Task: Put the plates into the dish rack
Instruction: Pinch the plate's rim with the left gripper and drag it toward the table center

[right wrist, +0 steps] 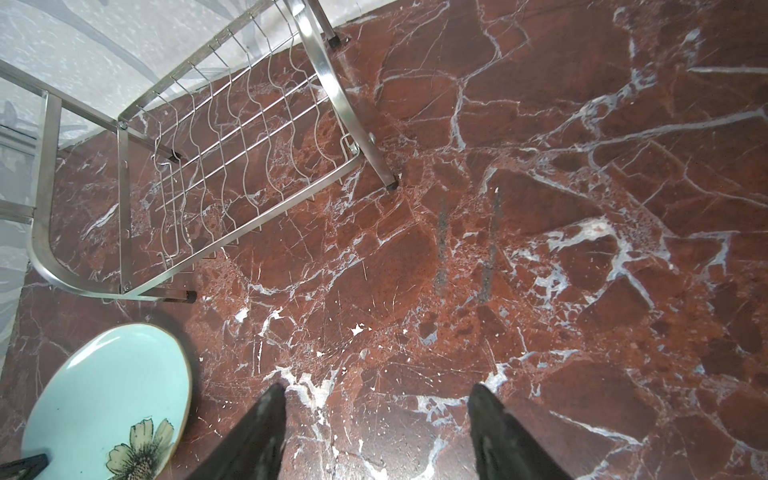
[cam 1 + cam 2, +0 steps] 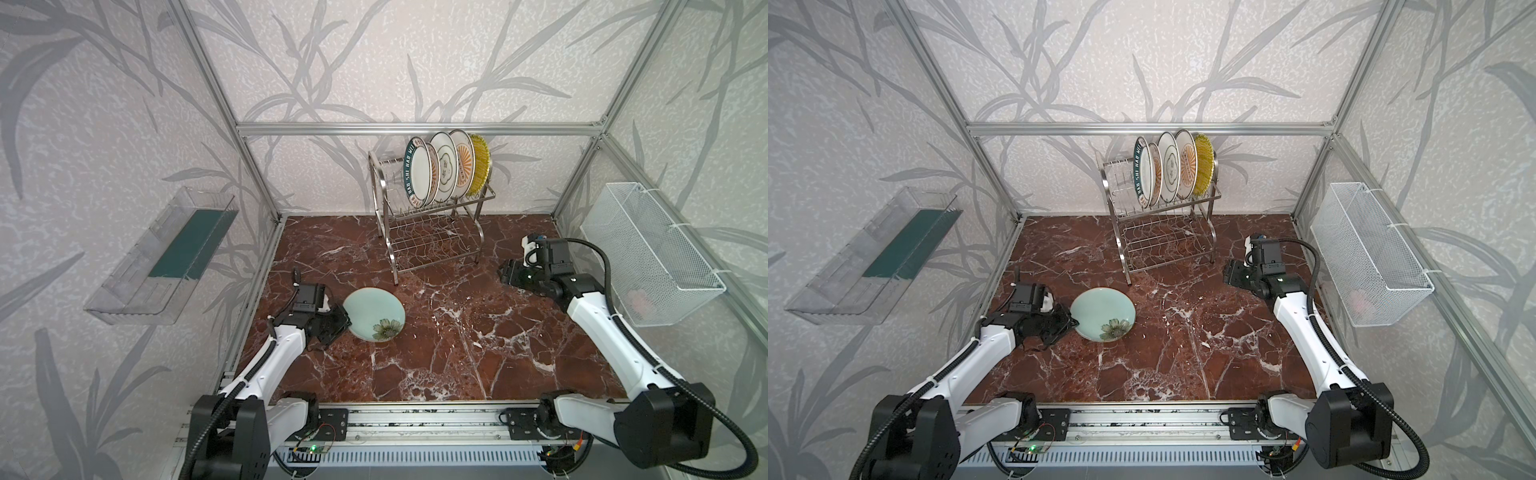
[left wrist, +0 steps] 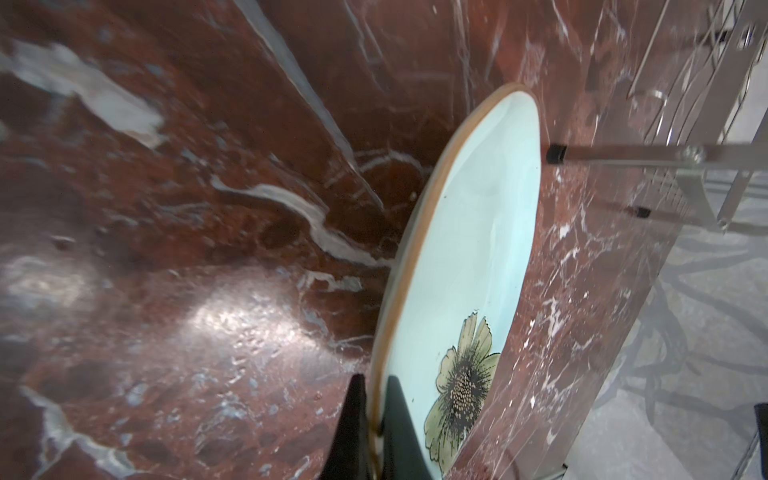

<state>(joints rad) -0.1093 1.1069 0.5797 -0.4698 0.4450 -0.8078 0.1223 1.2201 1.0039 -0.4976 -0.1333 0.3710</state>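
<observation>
Where left pincer [image 3: 374, 379] grips, mint plate [image 3: 478, 249] rim sits.

Pinches the rim of the pale mint round flower plate [image 2: 375, 314] with the left gripper [image 2: 346, 321], towards the left of the red-brown marble tabletop [image 2: 457, 353]. Hangs the right gripper [image 2: 504, 275] right of the shiny two-tier steel wire dish rack [image 2: 432, 241]. Stands five patterned round plates [image 2: 444, 172] upright in its top tier.

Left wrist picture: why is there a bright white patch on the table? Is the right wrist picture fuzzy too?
Left wrist view: the patch is light glaring off the shiny table, and the edges smear. Right wrist view: table sharp, no glare; only the right hand looks soft.
</observation>
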